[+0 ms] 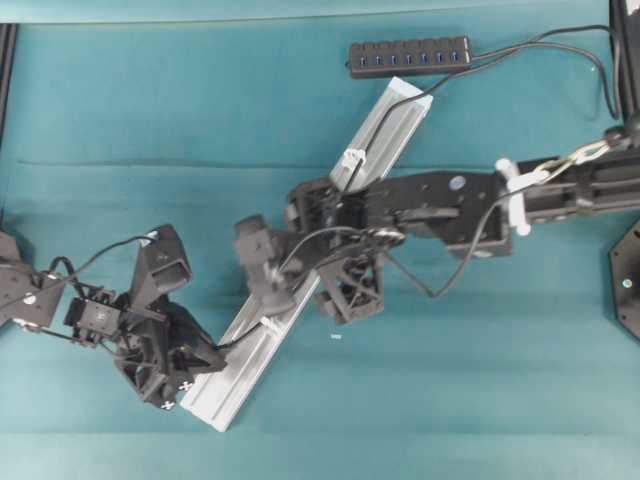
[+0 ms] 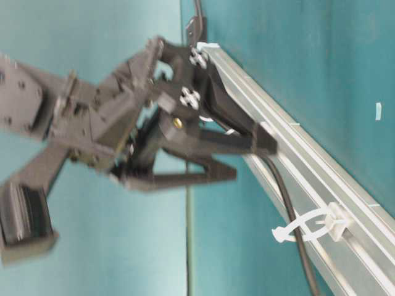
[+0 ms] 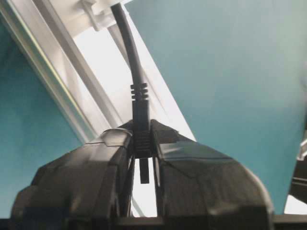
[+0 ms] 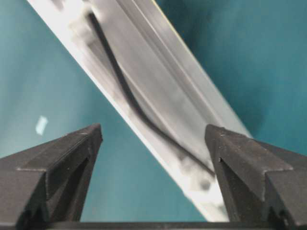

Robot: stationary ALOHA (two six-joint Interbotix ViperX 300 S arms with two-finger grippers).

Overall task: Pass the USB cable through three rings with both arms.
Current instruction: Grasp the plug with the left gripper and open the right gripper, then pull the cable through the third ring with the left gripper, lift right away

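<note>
Left claw grips the USB cable's plug beside the aluminium rail; right claw hangs wide open above it.

Teal table cover, small white scrap lying on it

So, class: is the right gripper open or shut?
Open: right gripper fingers stand wide apart, nothing between them, above the rail.
</note>
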